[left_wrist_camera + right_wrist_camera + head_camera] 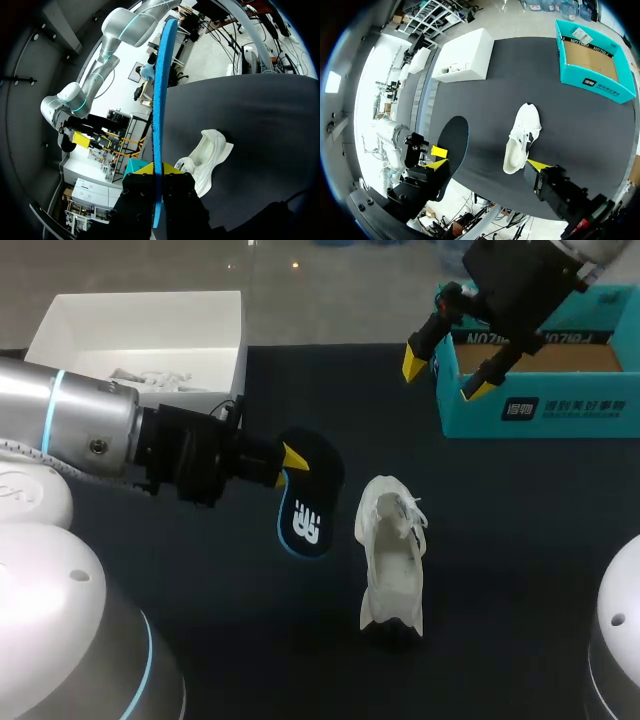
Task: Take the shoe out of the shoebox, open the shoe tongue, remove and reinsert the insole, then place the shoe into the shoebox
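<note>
tabletop (520, 540): dark and matte. The teal shoebox (540, 410) is at the far right with its cardboard floor showing and no shoe inside. A white box (140, 315) is at the far left with something pale in it; can't tell what.

right hand (443, 377): fingers spread wide and holding nothing. It hangs over the near left corner of the shoebox, well apart from the shoe.

left hand (157, 170): clenched on the insole, one yellow tip on each face. It's above the tabletop, just left of the shoe.

shoe (392, 555): white, out of the box, alone mid-tabletop, nothing touching it. The opening shows from above and the laces are loose around the tongue.

insole (308, 502): dark face with a blue edge, out of the shoe. It's pinched by one side edge around mid-length, and the rest sticks out on both sides of the fingers, clear of the tabletop.

Handling, my read:
- The insole looks like thin, light foam. It holds its shape in this grip but should buckle if pushed end-on.
- Move the pinch to the end and feed the free end into the opening first. Don't grip mid-length, or the fingers will foul the collar.
- The shoe looks light with a soft upper, so it will likely skate or tip when the insole pushes in.
- The right hand should brace it at the heel collar, probably the stiffest part. Avoid the laces and tongue, which will just give.
- For the return to the shoebox, the heel collar is also the best place to hold.
</note>
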You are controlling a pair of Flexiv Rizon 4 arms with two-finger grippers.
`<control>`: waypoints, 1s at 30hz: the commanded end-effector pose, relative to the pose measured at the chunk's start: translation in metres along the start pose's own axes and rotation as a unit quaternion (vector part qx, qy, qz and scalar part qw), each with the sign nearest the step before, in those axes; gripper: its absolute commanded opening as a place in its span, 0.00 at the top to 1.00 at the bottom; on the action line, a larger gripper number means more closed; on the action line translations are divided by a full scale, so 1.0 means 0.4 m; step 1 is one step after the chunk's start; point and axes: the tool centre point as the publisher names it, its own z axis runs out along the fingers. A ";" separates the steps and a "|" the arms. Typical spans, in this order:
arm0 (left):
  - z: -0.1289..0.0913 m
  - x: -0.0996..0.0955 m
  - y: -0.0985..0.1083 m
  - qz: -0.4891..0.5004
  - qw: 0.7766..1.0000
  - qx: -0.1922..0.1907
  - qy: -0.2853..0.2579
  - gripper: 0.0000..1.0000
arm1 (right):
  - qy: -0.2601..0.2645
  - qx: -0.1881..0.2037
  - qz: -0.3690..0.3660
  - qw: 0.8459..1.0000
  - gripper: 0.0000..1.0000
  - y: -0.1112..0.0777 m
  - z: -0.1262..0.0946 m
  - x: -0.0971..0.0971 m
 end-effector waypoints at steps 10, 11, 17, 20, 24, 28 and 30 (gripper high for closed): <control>0.002 0.000 0.001 0.000 1.000 -0.001 0.002 1.00 | -0.026 -0.039 -0.063 0.997 0.00 -0.067 0.021 -0.069; 0.002 0.000 0.001 0.000 1.000 -0.001 0.002 1.00 | -0.024 -0.034 -0.071 0.997 0.00 -0.072 0.019 -0.071; 0.002 0.000 0.001 0.000 1.000 -0.001 0.002 1.00 | -0.030 -0.009 -0.105 0.994 0.00 -0.099 0.004 -0.085; 0.002 0.000 0.001 0.000 1.000 -0.001 0.002 1.00 | -0.035 -0.003 -0.112 0.993 0.00 -0.107 -0.003 -0.083; 0.002 0.000 0.001 0.000 1.000 -0.001 0.002 1.00 | -0.044 0.005 -0.123 0.991 0.00 -0.117 -0.013 -0.079; 0.002 0.000 0.001 0.000 1.000 -0.001 0.002 1.00 | -0.052 0.010 -0.128 0.990 0.00 -0.133 -0.025 -0.080; 0.002 0.000 0.001 0.000 1.000 -0.001 0.002 1.00 | -0.056 0.007 -0.117 0.992 0.00 -0.141 -0.033 -0.086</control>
